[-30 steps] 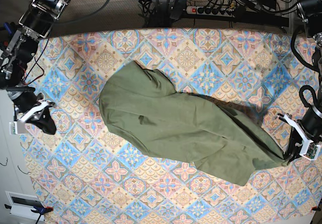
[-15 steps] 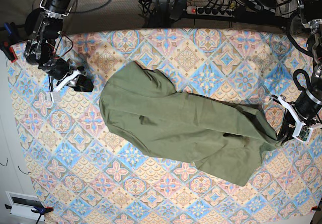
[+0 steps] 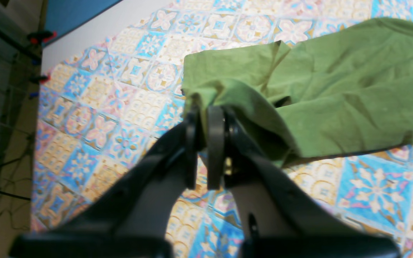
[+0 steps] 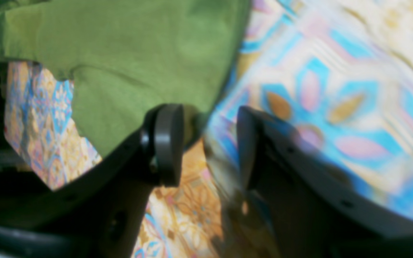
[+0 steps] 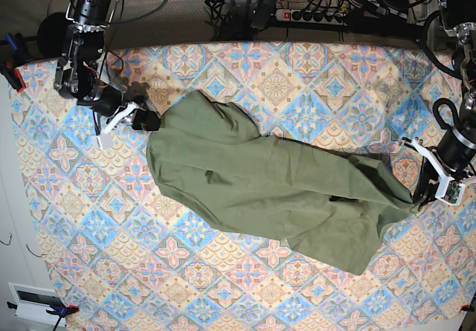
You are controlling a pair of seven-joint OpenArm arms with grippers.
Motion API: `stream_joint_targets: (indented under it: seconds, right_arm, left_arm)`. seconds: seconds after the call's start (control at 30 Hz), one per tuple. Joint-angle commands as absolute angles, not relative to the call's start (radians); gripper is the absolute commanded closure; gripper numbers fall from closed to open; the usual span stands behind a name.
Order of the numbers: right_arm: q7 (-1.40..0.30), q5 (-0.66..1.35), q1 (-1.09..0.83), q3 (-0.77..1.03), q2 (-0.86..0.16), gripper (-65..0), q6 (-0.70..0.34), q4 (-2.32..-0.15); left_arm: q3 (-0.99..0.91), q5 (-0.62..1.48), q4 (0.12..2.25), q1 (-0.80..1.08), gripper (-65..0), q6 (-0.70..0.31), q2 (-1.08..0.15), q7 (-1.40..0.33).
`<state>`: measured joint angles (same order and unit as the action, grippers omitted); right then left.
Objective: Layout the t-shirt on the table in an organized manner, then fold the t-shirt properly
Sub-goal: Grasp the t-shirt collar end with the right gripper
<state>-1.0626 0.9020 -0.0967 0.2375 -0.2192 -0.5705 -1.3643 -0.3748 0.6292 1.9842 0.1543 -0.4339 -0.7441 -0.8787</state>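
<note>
When we looked through the left wrist view, our left gripper pinched a corner of the t-shirt. Through the right wrist view, our right gripper gaped, cloth edge just ahead. From the base view, the shirt stretched slantwise between both hands on the table, nothing blocking.

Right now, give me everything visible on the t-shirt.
The t-shirt is plain olive-green soft cloth, crumpled and not spread out, lying in a long diagonal heap across the patterned table. It runs from the base view's upper left to its lower right, with folds and overlapping layers. The left gripper is shut on one bunched end, lifting it high. The right gripper is open at the opposite edge, both fingers still above the cloth, not gripping. No neck label shows.
</note>
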Motion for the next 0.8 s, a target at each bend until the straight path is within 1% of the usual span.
stream_joint_targets:
  seconds: [0.0, 0.17, 0.27, 0.37, 0.6, 0.67, 0.73, 0.77]
  right_arm:
    - [-1.03, 0.928, -0.076, 0.222, -0.231, -24.1, -0.579, -1.377]
    - [-1.004, 0.928, -0.064, 0.173, -0.225, -24.1, -0.579, -1.326]
    - [-1.009, 0.928, -0.015, 0.173, -0.183, -24.1, -0.579, -1.316]
    - [-1.01, 0.928, -0.005, 0.173, -0.162, -24.0, -0.579, -1.28]
    - [-1.007, 0.926, -0.005, 0.173, -0.162, -23.5, -0.579, -1.271]
    - [-1.012, 0.926, -0.005, 0.176, -0.162, -20.0, -0.579, -1.285]
    - [-1.007, 0.926, -0.005, 0.179, -0.162, -10.7, -0.579, -1.285]
    - [-1.007, 0.926, -0.005, 0.18, -0.165, -4.0, -0.579, -1.287]
  left_arm:
    - [-0.389, 0.636, 2.005, 0.153, 0.0, -0.432, -0.765, -0.855]
    - [-0.389, 0.636, 2.005, 0.157, 0.0, -0.432, -0.763, -0.854]
    - [-0.39, 0.636, 2.005, 0.159, 0.0, -0.432, -0.763, -0.854]
    - [-0.39, 0.636, 2.005, 0.154, 0.0, -0.432, -0.763, -0.854]
    - [-0.39, 0.636, 2.005, 0.154, 0.0, -0.432, -0.763, -0.854]
    - [-0.39, 0.634, 2.005, 0.153, 0.0, -0.432, -0.763, -0.854]
    - [-0.39, 0.634, 2.005, 0.153, 0.0, -0.432, -0.763, -0.852]
    - [-0.39, 0.634, 2.005, 0.153, 0.0, -0.432, -0.763, -0.852]
